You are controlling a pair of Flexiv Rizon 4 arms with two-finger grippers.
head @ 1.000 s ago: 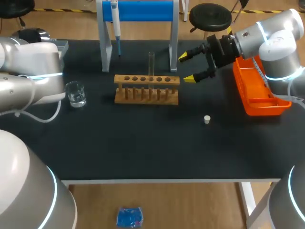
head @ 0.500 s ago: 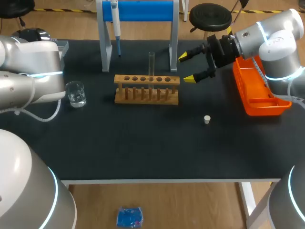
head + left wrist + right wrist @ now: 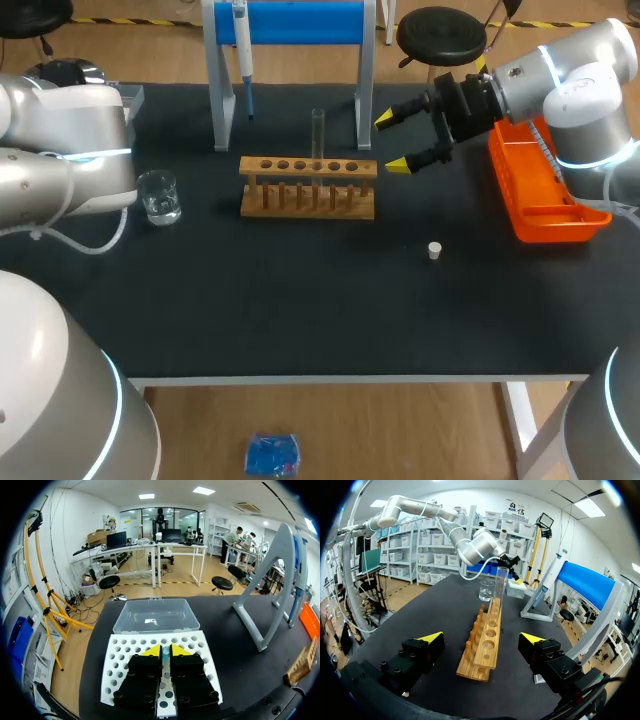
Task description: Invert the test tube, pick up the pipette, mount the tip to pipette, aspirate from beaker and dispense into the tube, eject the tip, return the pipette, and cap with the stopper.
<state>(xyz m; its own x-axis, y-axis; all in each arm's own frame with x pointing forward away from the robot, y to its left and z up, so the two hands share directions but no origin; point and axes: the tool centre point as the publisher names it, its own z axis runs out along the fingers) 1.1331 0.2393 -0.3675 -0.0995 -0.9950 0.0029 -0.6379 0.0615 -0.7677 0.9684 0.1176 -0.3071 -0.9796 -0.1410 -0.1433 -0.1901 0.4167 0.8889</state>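
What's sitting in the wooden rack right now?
One clear test tube stands upright in a hole of the wooden rack; the other holes look empty. The tube's lower end is covered by the rack, so any contents cannot be seen.

Black table (image 3: 300,300) bears wooden rack (image 3: 308,187), beaker (image 3: 159,196), stopper (image 3: 434,250), orange tray (image 3: 545,222), blue stand (image 3: 300,22)

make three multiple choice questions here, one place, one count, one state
1. Where is the stopper? A in the orange tray B on the bare tabletop C in the beaker
2. How many test tubes stand in the rack? A none B one C three
3. How is the right gripper? A open B shut on the tube C shut on the stopper
Key: 1 B, it lies alone on the black top; 2 B, a single tube rises from the rack; 3 A, its fingers stand wide apart, touching nothing.
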